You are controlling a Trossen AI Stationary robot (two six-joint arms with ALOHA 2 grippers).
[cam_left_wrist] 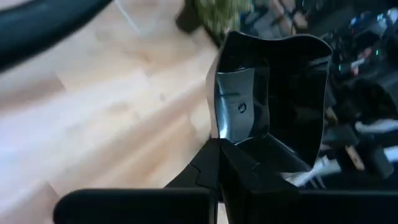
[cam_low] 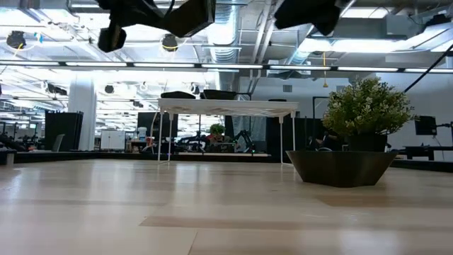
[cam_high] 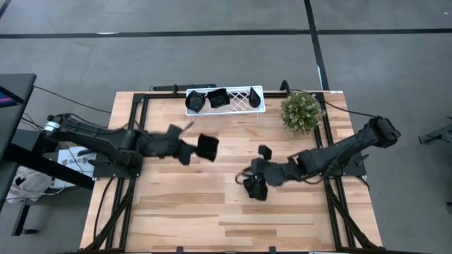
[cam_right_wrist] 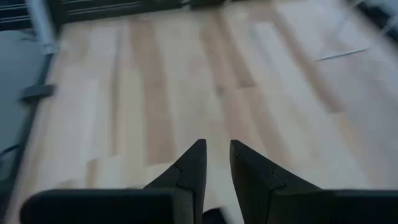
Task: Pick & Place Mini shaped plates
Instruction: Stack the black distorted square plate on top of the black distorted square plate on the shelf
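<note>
Pale wooden planks make up my desk, which stands on a grey floor crossed by dark lines. At the far edge of the desk sits a white lattice tray on thin legs, and three glossy black mini plates rest in it: a round wavy one at the left end, a squarish one just beside it, and a teardrop one toward the right end. Near the tray's right end stands a green bushy plant in a dark bowl-like pot. My left claw hangs above the middle-left of the desk, in front of the tray, and its fingers are pinched tight on the rim of a squarish black plate; in the left wrist view that plate stands tilted up from my fingertips, its shiny hollow facing the camera, with the wood far below it. My right claw waits over the middle-right of the desk, well apart from the tray and the plant, its fingers set to a narrow gap with nothing between them and a black plate lying on the planks underneath. From desk height, both of my arms show only as dark shapes near the ceiling lights.
</note>
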